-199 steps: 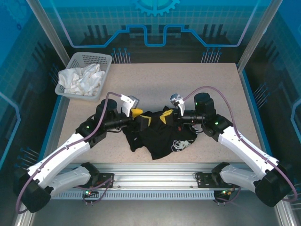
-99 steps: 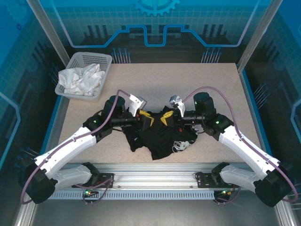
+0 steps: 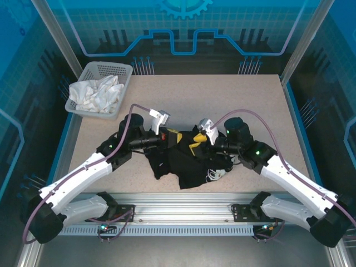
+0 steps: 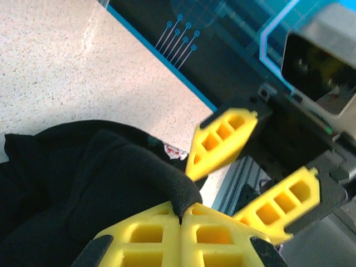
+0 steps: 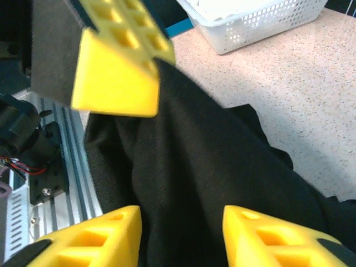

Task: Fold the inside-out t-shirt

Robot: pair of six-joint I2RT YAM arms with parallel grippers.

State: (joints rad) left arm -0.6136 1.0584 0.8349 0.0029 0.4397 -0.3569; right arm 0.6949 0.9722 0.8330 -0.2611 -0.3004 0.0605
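Fingers of left gripper (image 4: 181,214) pressed together, pinching a fold of the black inside-out t-shirt (image 3: 186,161). Fingers of right gripper (image 5: 181,222) spread apart, black fabric between them, not clamped. Shirt lies crumpled at near middle of table (image 3: 233,100), between both grippers. Far left: basket (image 3: 108,65) holding white cloth (image 3: 97,93), well apart.

The t-shirt (image 3: 186,164) lies on the desk (image 3: 222,100) near its front edge, midway across. The left claw (image 3: 173,136) is at its far edge, the right claw (image 3: 196,143) just right of that. A basket (image 3: 94,69) at the far-left corner holds a cloth (image 3: 97,93)
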